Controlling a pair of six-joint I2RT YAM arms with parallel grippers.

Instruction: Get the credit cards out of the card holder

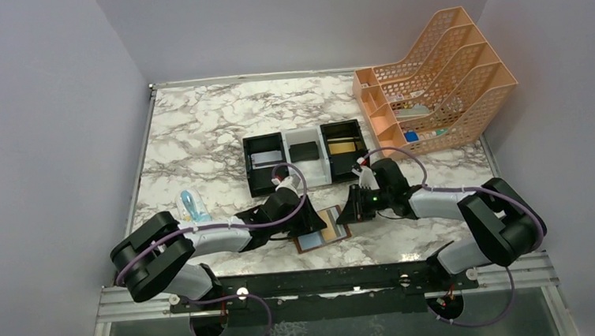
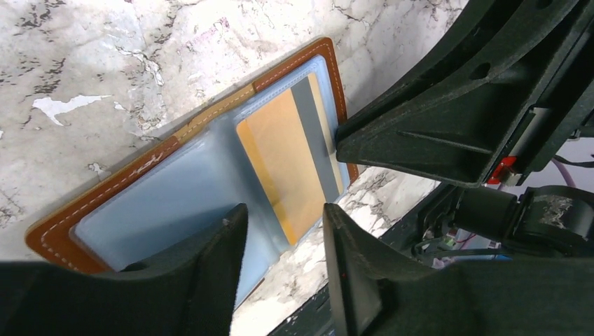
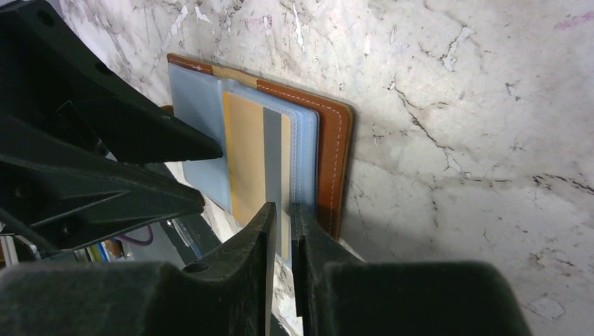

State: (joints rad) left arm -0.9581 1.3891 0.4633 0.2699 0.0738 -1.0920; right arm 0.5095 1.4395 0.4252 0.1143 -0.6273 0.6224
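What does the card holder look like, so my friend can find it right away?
Find the marble table and go toward its near edge, just in front of the black-and-white tray. The card holder lies open and flat there. It's the only brown leather thing, with pale blue pockets and a gold card tucked inside.

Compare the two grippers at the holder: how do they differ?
The left gripper has jaws well apart; the right gripper has them almost closed. The left gripper reaches over the holder's empty blue pocket; the right gripper sits at the gold card's end, by its grey stripe. Both point low at the open holder from opposite sides.
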